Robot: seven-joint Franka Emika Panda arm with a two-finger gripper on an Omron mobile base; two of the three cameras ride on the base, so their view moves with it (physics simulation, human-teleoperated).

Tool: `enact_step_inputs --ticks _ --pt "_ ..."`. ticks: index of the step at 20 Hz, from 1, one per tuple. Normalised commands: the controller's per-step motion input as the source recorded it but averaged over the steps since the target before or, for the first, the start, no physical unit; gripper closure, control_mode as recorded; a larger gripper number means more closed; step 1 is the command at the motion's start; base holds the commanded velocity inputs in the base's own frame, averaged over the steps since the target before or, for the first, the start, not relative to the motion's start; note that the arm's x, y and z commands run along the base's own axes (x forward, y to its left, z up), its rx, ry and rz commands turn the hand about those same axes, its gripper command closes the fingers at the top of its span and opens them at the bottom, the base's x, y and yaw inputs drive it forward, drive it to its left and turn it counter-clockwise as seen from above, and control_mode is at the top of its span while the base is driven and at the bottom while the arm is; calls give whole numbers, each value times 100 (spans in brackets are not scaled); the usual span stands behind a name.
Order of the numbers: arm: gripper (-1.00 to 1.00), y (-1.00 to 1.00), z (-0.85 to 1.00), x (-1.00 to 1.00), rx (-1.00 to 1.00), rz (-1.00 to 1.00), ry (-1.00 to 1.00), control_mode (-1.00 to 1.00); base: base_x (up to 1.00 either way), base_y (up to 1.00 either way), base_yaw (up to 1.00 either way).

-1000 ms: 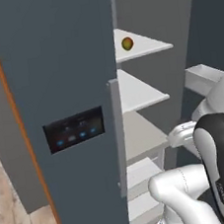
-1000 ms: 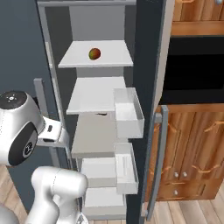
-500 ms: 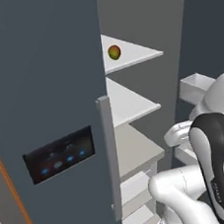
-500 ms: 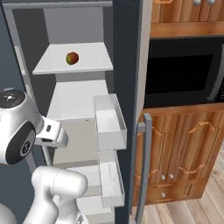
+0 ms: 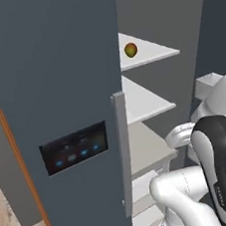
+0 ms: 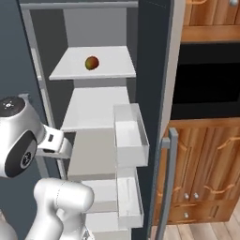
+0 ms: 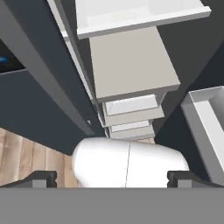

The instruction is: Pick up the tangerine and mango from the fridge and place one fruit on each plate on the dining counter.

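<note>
The mango [image 5: 131, 49], blotched red and yellow-green, lies on the top shelf of the open fridge [image 5: 56, 82]; in the right base view the mango [image 6: 92, 63] sits near the shelf's middle. The tangerine is out of view, as are the plates and the dining counter. In the hand view my gripper [image 7: 113, 178] is open with nothing between its widely spread fingertips [image 7: 41, 178]. It looks down along the fridge's [image 7: 131, 61] lower pale shelves, well below the mango's shelf.
The left fridge door carries a black panel [image 5: 74, 149] with blue lights and a long grey handle [image 5: 123, 154]. White door bins [image 6: 130, 136] jut from the open right door. Wood-fronted cabinets [image 6: 206, 168] and a black oven [image 6: 211, 75] stand to the right. Wooden floor [image 7: 26, 153] lies below.
The whole picture has shifted in both base views, so the base has moved before the fridge. The mango stays on its shelf and the gripper stays open.
</note>
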Motion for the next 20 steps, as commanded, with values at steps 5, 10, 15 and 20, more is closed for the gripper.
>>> enact_step_inputs --ticks 5,10,15,20 --pt "-100 0 0 0 0 0 0 100 84 -15 4" --pt "-100 0 0 0 0 0 0 100 46 -23 -1" --pt "-100 0 0 0 0 0 0 100 0 0 0" --pt "-100 0 4 -2 0 0 -4 -100 0 0 0"
